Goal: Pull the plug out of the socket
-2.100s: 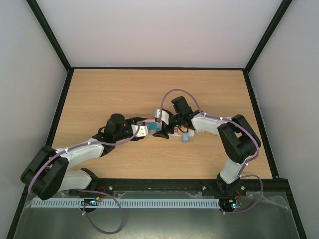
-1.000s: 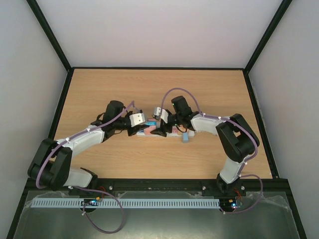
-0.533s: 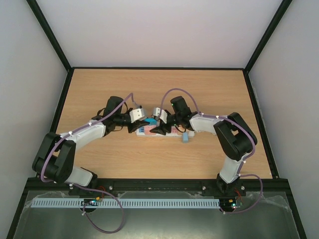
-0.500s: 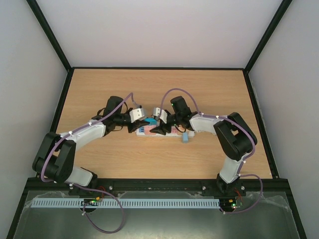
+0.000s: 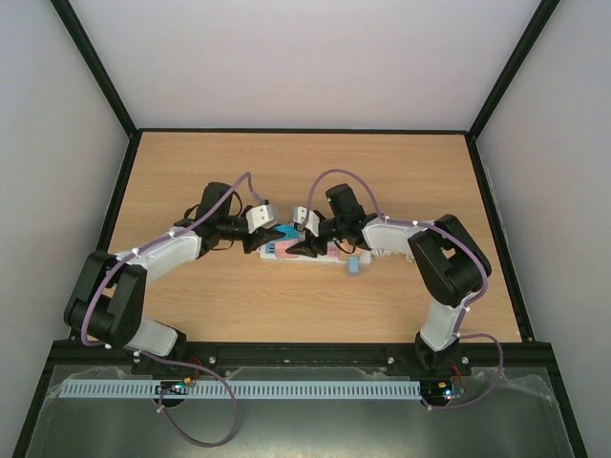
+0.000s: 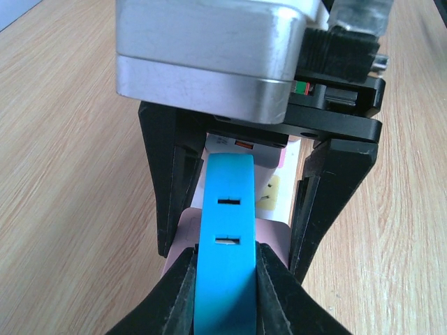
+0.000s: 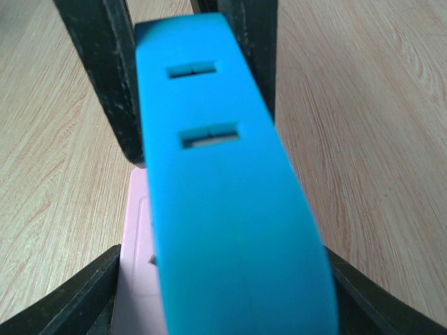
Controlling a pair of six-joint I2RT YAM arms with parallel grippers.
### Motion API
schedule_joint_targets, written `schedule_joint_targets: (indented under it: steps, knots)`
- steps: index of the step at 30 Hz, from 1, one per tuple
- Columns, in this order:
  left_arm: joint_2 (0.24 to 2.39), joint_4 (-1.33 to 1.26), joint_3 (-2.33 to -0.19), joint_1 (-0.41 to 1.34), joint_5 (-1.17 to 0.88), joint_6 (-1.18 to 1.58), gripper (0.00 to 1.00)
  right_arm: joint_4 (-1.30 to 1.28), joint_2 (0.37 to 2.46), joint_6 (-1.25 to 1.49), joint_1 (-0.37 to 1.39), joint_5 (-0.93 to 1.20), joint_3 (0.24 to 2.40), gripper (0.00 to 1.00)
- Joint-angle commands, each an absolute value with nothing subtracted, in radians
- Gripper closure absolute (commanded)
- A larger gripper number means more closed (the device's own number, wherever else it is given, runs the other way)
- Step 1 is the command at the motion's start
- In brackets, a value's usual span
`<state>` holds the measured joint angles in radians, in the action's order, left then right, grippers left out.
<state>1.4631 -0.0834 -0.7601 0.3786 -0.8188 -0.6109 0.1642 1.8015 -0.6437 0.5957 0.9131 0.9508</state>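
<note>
The socket [image 5: 329, 254] is a white strip lying mid-table, with a pink outlet [image 6: 276, 241] and a yellow one [image 6: 274, 192]. A bright blue plug [image 6: 225, 223] with two slots on top stands upright in the strip's left part [image 5: 286, 235]. My left gripper [image 6: 225, 262] reaches in from the left and is shut on the plug's sides. My right gripper [image 7: 230, 293] comes from the right. Its fingers [image 6: 328, 188] straddle the plug and press the sides of the pink section. In the right wrist view the plug [image 7: 223, 209] fills the middle, with the left gripper's fingers [image 7: 98, 77] behind it.
A small light-blue block [image 5: 354, 264] sits at the strip's right end by the right arm. Bare wooden table [image 5: 286, 162] lies beyond both arms. Black frame rails [image 5: 124, 181] and grey walls bound the table.
My left gripper swung up and slightly left onto the strip's left end and closed on the blue plug. My right gripper's jaws narrowed around the strip.
</note>
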Motion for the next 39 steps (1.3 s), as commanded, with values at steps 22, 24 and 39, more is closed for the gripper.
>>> schedule_joint_targets:
  steps: [22,24,39]
  knots:
    - [1.419,-0.046,-0.828,0.367,-0.953,-0.591,0.95,0.107,1.852,-0.687,0.608,0.899,0.938,0.54]
    - [1.418,-0.046,-0.836,0.367,-0.963,-0.581,0.95,0.107,1.853,-0.688,0.608,0.896,0.939,0.54]
    - [1.420,-0.001,-0.873,0.367,-1.002,-0.604,0.97,0.101,1.857,-0.707,0.609,0.889,0.930,0.54]
